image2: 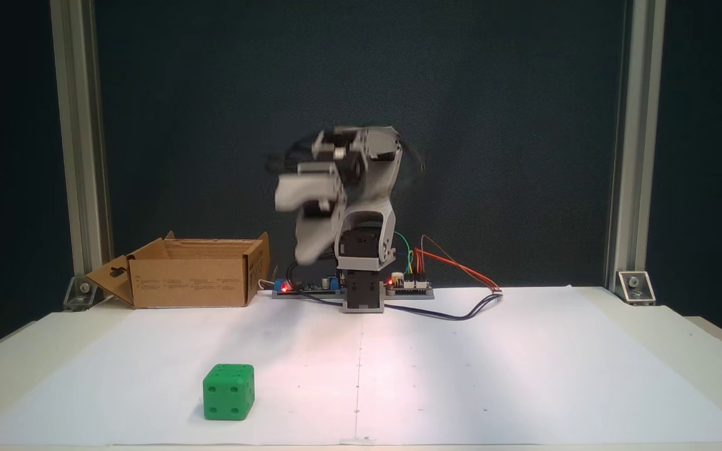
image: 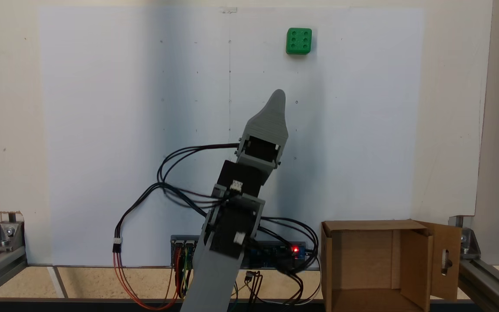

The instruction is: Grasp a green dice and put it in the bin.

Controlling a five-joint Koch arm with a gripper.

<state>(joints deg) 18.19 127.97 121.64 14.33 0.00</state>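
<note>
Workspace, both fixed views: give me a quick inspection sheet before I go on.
Surface: white paper sheet on the table, flat.
Job's things: green dice on the sheet, free; cardboard box open, beside the arm's base.
Clutter: nothing seen.
Gripper: gripper raised, apart from the dice; jaws overlap, state unclear.
Cables: black cables looping off the arm; controller board lit red.
Surroundings: aluminium frame posts, dark backdrop.

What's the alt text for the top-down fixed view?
A green dice sits alone near the top of a white sheet, six pips up, untouched. The arm's grey tool points toward it from below, well short. An open cardboard bin stands at bottom right.
</note>
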